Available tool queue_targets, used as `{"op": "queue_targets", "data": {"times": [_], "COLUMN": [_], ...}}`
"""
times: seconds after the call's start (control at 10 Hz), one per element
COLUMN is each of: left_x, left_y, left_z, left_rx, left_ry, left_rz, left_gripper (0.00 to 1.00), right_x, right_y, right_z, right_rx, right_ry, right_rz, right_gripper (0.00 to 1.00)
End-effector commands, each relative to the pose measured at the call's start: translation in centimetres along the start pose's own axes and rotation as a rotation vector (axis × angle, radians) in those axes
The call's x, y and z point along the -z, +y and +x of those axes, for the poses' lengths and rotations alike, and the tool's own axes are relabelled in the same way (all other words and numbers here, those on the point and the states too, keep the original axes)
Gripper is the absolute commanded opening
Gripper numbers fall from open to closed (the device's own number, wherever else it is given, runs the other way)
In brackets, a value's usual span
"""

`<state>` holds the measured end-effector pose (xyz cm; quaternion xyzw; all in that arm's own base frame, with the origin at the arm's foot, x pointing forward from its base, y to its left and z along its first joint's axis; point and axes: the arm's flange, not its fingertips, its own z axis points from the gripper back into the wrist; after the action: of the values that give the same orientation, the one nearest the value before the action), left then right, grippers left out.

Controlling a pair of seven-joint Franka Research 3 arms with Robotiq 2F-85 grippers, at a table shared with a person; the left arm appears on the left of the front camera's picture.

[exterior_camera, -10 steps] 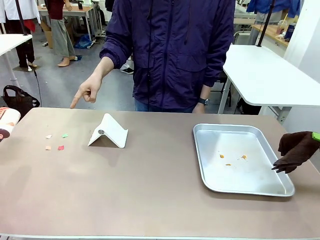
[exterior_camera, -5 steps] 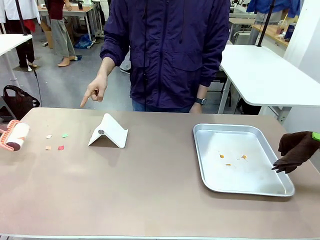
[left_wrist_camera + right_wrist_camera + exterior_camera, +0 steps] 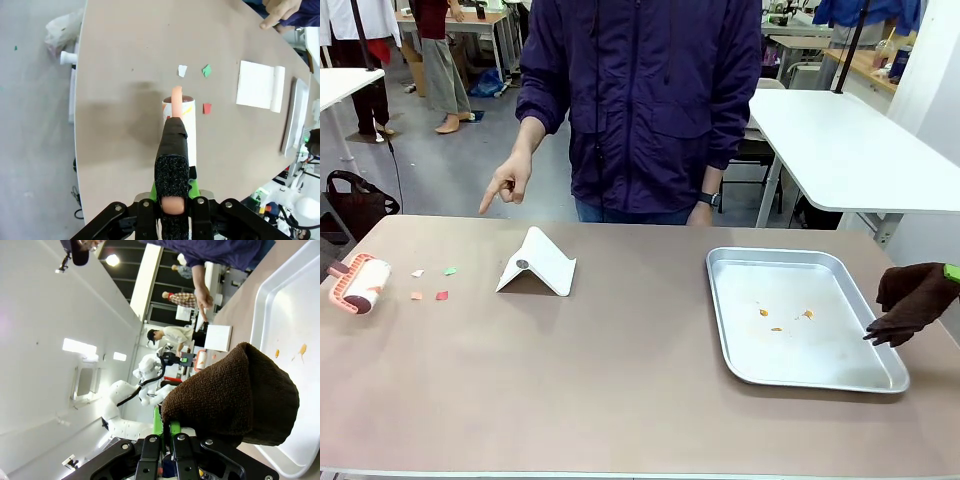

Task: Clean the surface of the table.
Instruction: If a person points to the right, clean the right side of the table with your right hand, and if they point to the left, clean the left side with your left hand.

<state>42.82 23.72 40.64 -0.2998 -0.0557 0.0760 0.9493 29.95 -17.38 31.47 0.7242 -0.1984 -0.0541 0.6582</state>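
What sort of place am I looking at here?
Likely a robotics lab: the left gripper holds a lint roller, the right gripper a brown cloth, at a table, with white worktables behind.

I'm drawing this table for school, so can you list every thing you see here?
table: one, brownish, fills the front view
lint roller: one, white and pink, table's left end
paper scraps: four, white, green, orange, red, just right of the roller
folded stand: one, white, left of the middle
tray: one, silver, right part of the table
crumbs: a few, orange, in the tray
cloth: one, dark brown, at the tray's right edge
person's hand: one, pointing down, far side
left gripper: one, black and green, shut on the lint roller
right gripper: one, black and green, shut on the cloth
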Motion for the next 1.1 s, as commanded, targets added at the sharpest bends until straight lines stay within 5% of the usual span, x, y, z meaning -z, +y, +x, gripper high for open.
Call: {"op": "queue_targets", "data": {"times": [0.0,0.6,1.0], "left_x": [1.0,2.0,3.8], "left_y": [-1.0,-2.0,-2.6], "left_z": [-0.2,1.2,1.3], "left_rx": [-0.016,-0.111,-0.094], "left_ry": [-0.006,-0.111,-0.066], "left_rz": [0.033,0.038,0.091], "left_gripper": [0.22,0.22,0.22], "right_x": [0.1,0.1,0.1], "right_y": [0.6,0.6,0.6], "right_z": [0.0,0.0,0.0], "right_rx": [0.005,0.005,0.005], "right_ry": [0.001,0.001,0.001], "right_rz": [-0.005,-0.005,-0.005], "right_gripper": [0.0,0.0,0.0]}}
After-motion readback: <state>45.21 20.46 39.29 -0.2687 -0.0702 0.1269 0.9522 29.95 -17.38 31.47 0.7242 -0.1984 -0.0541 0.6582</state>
